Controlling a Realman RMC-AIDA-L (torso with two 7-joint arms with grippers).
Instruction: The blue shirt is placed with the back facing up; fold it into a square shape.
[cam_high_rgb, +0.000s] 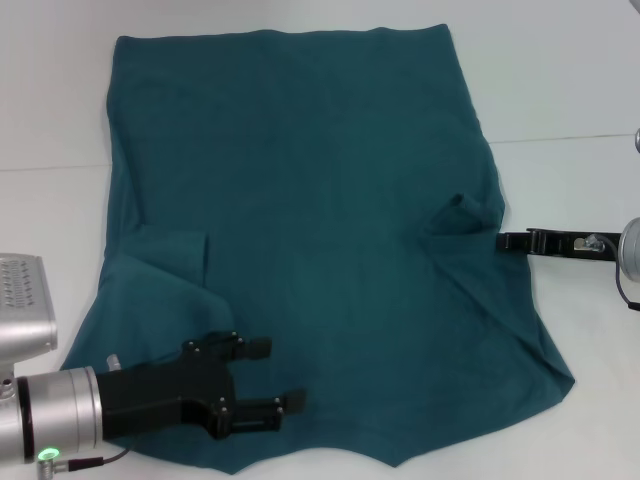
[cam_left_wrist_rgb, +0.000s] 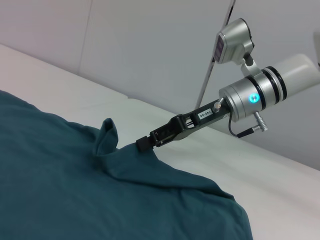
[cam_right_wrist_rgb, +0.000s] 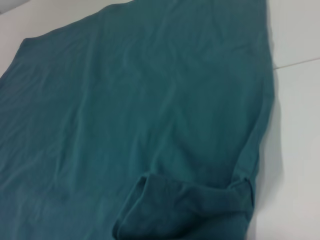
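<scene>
In the head view, the blue shirt (cam_high_rgb: 320, 230) lies spread on the white counter (cam_high_rgb: 560, 80) and fills most of the frame, plain side up. One sleeve is folded inward at the lower left and the other is bunched up at the right edge. The left end effector (cam_high_rgb: 278, 375) is at the lower left of the frame, over the lower part of the shirt, with its two black fingers apart and nothing between them. The right end effector (cam_high_rgb: 506, 241) comes in from the right edge, and its tip meets the shirt edge beside the bunched sleeve.

In the left wrist view, the right end effector (cam_left_wrist_rgb: 145, 144) is in the centre, its tip at a raised peak of the shirt (cam_left_wrist_rgb: 100, 195); I cannot tell if it is clamped on the cloth.

In the right wrist view, the shirt (cam_right_wrist_rgb: 150, 100) covers most of the frame, with a folded sleeve at the bottom centre.
</scene>
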